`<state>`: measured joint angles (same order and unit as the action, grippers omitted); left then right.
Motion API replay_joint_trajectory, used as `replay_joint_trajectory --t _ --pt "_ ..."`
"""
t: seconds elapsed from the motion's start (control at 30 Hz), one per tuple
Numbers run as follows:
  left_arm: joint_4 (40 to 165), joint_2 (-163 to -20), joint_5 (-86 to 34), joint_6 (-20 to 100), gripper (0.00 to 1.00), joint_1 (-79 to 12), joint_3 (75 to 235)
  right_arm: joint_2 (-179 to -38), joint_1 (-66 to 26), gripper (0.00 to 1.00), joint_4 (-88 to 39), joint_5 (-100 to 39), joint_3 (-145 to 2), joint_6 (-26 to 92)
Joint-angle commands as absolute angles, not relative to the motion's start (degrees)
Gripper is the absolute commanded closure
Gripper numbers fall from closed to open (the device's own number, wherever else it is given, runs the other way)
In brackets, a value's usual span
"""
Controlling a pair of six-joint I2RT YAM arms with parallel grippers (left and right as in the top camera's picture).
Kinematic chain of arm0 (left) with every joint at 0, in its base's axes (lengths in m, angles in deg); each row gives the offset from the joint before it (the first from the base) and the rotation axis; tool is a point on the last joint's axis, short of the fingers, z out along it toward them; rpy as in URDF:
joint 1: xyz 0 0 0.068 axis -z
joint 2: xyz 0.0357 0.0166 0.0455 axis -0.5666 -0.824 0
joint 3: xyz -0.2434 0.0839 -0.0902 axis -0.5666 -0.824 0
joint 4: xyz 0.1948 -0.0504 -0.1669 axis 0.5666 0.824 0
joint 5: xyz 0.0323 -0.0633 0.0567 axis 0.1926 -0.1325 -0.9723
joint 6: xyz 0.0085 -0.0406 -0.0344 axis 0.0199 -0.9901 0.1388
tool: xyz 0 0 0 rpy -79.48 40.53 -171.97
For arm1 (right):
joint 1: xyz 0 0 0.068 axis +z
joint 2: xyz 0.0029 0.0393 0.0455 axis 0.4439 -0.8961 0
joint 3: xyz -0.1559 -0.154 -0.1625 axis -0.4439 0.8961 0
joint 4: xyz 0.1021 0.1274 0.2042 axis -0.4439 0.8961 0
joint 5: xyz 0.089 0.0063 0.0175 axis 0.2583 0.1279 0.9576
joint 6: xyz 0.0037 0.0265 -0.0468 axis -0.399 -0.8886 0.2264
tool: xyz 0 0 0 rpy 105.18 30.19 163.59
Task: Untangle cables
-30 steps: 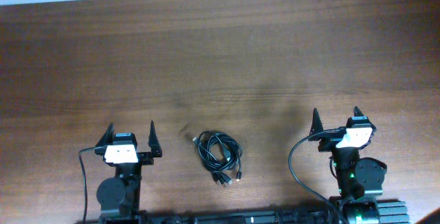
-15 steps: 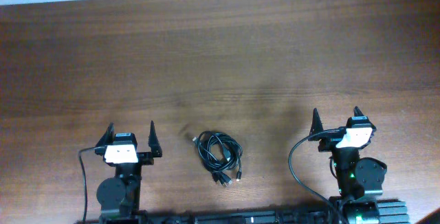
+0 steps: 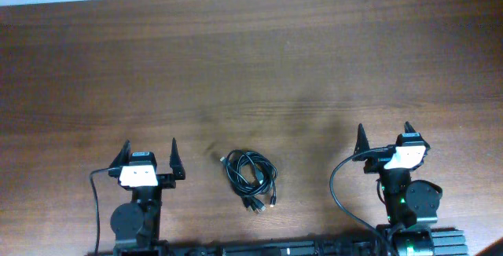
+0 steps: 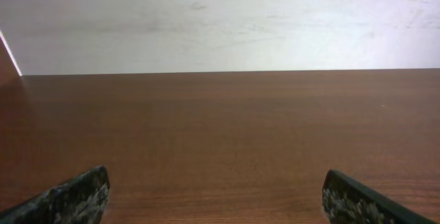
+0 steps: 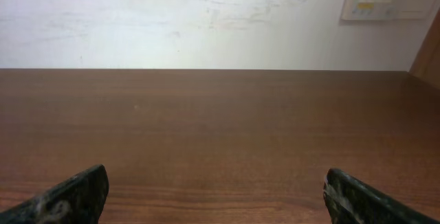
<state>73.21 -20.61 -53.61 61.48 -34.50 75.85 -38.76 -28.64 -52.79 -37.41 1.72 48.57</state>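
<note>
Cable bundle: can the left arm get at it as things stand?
Probably yes. The cables lie coiled on the table, close beside the left gripper on its inner side. Its jaws stand open and empty, and nothing lies between it and them.

Dark brown wood-grain table [image 3: 251, 60]: smooth, faint sheen. Thin black coiled cables [image 3: 253, 171]: plastic-sheathed, slightly glossy. White wall [image 4: 220, 18]: matt, scuffed.

The cables [image 3: 251, 176] lie in a small coiled bundle on the brown surface [image 3: 251, 67], their plugs pointing toward the near edge. The left fingers [image 3: 175, 160] are spread wide near the bundle without touching it. The right fingers [image 3: 361, 142], also spread, are well apart from it.
</note>
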Motion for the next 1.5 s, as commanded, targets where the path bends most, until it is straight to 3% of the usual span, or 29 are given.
replay_joint_trajectory --t 0.0,0.5,0.67,0.9,1.23,1.47 --pt "73.5 -20.3 -53.6 62.1 0.01 -34.8 75.7 -38.3 -28.2 0.01 -52.5 -38.5 2.0 48.5" --pt "73.1 -20.3 -53.1 62.1 0.01 -34.8 75.7 -38.3 -28.2 0.01 -52.5 -38.5 2.0 48.5" --pt "69.2 -20.3 -47.5 62.1 0.01 -34.8 77.0 -38.3 -28.2 0.01 -52.5 -38.5 2.0 48.5" --pt "76.6 -24.1 -47.5 62.2 0.01 -34.8 87.3 -38.3 -28.2 0.01 -52.5 -38.5 2.0 48.5" --pt "81.9 -52.8 -41.7 65.9 0.01 -34.8 109.3 -38.3 -28.2 0.01 -52.5 -38.5 2.0 48.5" --pt "98.5 -77.5 -35.5 70.6 0.01 -34.7 132.3 -38.3 -28.2 0.01 -52.5 -38.5 2.0 48.5"
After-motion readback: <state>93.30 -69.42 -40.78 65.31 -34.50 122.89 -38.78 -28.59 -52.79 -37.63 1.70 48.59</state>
